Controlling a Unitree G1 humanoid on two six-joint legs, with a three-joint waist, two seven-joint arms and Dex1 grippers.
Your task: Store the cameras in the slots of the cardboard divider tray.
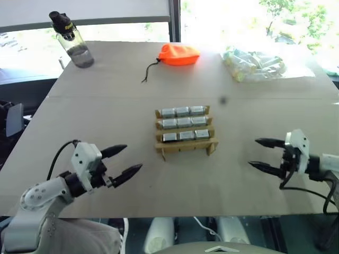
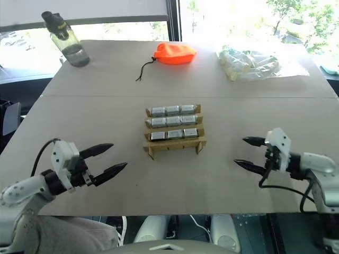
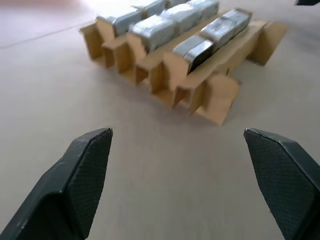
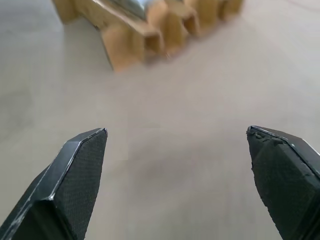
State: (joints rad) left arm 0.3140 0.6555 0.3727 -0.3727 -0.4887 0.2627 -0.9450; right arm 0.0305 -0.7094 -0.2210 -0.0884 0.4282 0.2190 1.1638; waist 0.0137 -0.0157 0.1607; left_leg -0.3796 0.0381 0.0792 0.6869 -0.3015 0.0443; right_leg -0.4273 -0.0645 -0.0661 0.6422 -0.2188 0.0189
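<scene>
The tan cardboard divider tray (image 1: 212,145) stands in the middle of the table, and several silver-grey cameras (image 1: 184,123) fill its three rows. In the left wrist view the tray (image 3: 210,95) stands just beyond my fingers with the cameras (image 3: 155,30) seated in its slots. My left gripper (image 1: 126,159) hovers open and empty to the tray's left, near the front edge. My right gripper (image 1: 260,154) hovers open and empty to the tray's right, pointing toward it. In the right wrist view a corner of the tray (image 4: 127,42) lies ahead of the spread fingers.
At the far side of the table (image 1: 106,106) lie an orange drawstring pouch (image 1: 179,54), a clear bag of pale pieces (image 1: 253,64) at the right, and a water bottle (image 1: 74,41) with a black cap at the left. A window runs behind.
</scene>
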